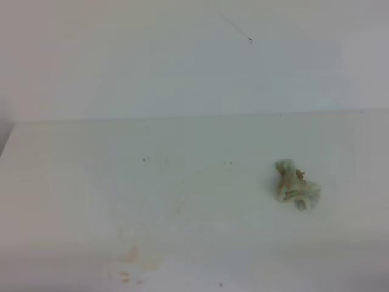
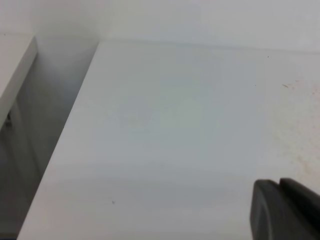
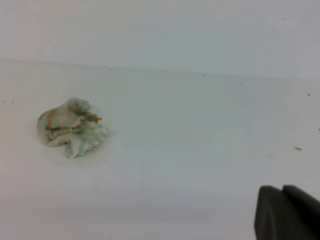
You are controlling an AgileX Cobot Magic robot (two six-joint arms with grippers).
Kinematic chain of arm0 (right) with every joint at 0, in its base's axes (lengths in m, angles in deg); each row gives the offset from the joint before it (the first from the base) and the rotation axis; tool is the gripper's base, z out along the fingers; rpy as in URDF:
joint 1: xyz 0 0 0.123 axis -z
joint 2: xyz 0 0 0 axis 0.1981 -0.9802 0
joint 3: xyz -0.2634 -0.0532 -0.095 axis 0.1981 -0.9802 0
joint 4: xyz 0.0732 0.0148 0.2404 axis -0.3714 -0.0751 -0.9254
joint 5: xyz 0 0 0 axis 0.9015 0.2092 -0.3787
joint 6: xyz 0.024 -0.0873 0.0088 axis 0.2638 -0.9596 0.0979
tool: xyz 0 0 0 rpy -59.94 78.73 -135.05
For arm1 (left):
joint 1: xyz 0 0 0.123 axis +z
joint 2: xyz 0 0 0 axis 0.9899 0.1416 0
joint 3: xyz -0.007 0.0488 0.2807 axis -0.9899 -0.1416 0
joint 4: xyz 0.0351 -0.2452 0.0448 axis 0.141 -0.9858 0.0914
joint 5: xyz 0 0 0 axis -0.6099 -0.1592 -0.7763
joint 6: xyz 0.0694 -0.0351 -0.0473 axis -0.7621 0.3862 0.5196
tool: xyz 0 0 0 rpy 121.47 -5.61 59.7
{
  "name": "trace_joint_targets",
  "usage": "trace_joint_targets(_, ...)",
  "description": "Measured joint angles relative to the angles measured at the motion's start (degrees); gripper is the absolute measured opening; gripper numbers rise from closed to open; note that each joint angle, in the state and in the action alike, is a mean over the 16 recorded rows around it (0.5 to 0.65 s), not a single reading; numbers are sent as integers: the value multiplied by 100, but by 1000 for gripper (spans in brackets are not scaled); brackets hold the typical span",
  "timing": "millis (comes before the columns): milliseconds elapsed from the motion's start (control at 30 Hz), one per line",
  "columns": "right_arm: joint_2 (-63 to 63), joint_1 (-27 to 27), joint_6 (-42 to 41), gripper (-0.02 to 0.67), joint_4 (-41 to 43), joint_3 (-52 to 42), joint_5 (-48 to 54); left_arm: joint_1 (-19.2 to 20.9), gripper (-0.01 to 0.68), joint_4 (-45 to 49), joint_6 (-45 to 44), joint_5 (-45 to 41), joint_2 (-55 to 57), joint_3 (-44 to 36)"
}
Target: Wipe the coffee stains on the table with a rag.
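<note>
The rag (image 1: 296,185) lies crumpled on the white table (image 1: 200,140) at the right, pale mint-green and white with orange-brown blotches. It also shows in the right wrist view (image 3: 70,128), at the left, lying free. A faint orange-brown coffee smear (image 1: 132,255) with small specks sits near the table's front left; no glossy puddle shows. Tiny brown specks (image 2: 299,86) show in the left wrist view. Neither gripper appears in the high view. Only a dark finger part shows at the bottom right of the left wrist view (image 2: 285,210) and of the right wrist view (image 3: 287,212), both far from the rag.
The table's left edge (image 2: 65,130) drops into a shadowed gap beside another white surface (image 2: 15,65). A white wall (image 1: 182,55) rises behind the table. A small orange crumb (image 3: 298,148) lies to the right of the rag.
</note>
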Motion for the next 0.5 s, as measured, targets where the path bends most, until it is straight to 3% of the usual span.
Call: trace_joint_targets(500,16,-2,3,2,8,-52,-26,0,-3,0,0,0,0,0)
